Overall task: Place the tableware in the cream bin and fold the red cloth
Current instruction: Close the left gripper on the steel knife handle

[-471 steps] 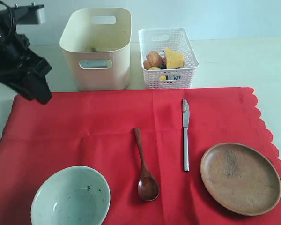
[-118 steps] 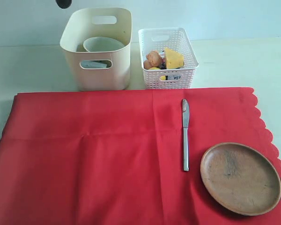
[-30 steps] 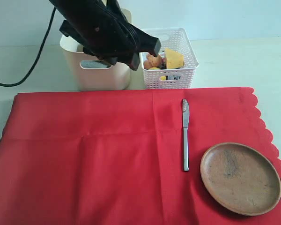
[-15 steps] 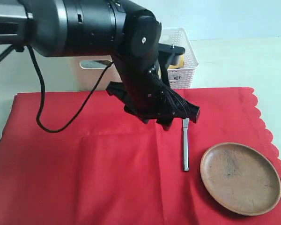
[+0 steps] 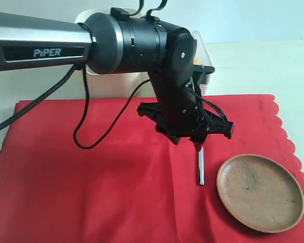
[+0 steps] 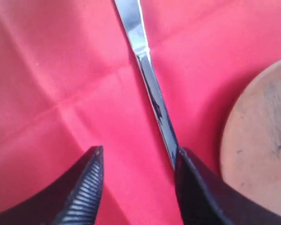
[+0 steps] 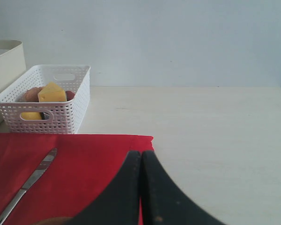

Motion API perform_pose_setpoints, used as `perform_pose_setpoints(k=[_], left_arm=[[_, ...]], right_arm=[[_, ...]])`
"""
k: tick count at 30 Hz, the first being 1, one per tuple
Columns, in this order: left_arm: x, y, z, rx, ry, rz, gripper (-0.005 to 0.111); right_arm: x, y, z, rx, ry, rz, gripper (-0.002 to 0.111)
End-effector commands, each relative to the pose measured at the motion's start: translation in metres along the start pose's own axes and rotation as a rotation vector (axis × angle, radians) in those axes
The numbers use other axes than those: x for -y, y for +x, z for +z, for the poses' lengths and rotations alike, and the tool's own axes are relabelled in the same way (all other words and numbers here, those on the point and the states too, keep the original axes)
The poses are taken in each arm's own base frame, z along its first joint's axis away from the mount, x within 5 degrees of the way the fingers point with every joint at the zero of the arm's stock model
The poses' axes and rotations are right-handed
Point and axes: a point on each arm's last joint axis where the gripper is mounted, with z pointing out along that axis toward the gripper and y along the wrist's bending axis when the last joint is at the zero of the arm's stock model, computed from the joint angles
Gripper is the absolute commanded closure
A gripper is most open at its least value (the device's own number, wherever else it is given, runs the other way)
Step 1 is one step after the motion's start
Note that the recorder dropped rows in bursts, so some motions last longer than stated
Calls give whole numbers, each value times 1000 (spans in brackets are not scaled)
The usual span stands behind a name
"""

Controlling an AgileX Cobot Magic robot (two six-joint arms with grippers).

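Exterior view has the left gripper (image 5: 198, 140) low over the red cloth (image 5: 91, 177), hiding the far part of the knife (image 5: 200, 169), which lies along the 12-to-6 line just at 9 o'clock of the brown plate (image 5: 260, 192) — the cream bin (image 5: 111, 78) stands off the cloth at 11 o'clock, mostly behind the arm. This gripper's fingers (image 6: 86, 187) are spread, bare cloth between them, the knife's handle passing under the inner edge of one. Right gripper (image 7: 141, 157) — pressed together, holding nothing — hangs over the cloth's edge.

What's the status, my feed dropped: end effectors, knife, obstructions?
Left end effector open over silver knife handle. Right end effector shut, empty. Brown plate beside knife, apart.
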Motion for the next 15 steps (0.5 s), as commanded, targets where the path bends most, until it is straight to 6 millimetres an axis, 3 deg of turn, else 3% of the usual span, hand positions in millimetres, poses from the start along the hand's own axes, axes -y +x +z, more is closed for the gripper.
perform_pose_setpoints(k=[1, 15], left_arm=[[6, -6, 4, -20, 5, 5, 60], [27, -18, 12, -11, 46, 21, 60]], right_arm=[[0, 0, 0, 14, 4, -1, 108], [0, 0, 0, 14, 4, -1, 108]])
